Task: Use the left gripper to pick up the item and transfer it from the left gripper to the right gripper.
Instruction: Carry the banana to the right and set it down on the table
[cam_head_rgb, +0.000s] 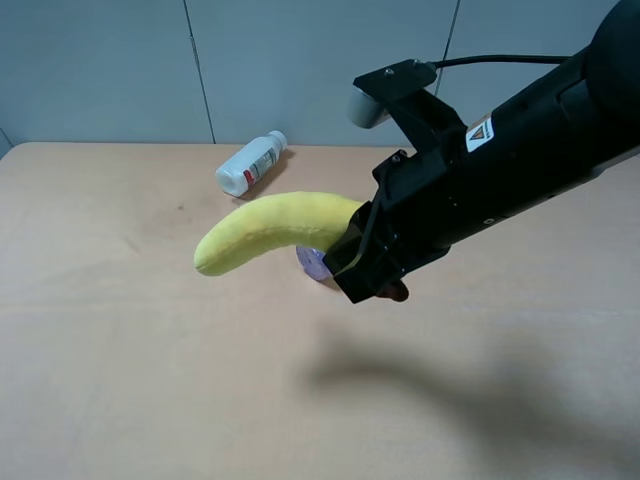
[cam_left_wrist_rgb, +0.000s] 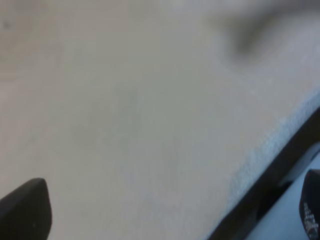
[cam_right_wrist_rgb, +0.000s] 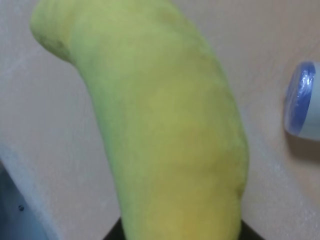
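Tan tabletop (cam_head_rgb: 120, 380) below; clamping banana (cam_head_rgb: 270, 228) by stem end in right gripper (cam_head_rgb: 362, 252), purple-ended can (cam_head_rgb: 312, 262) just beneath; left gripper (cam_left_wrist_rgb: 25, 212) open.

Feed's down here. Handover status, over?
Right gripper shut on banana, held above table. Left gripper off it, jaws open. Bottle and can on table, nothing in the way.

Right arm (cam_head_rgb: 540, 130) stretches in, raised. Right gripper (cam_head_rgb: 352, 252) clamped on banana (cam_head_rgb: 270, 228). Left gripper (cam_left_wrist_rgb: 25, 210) barely visible, open.
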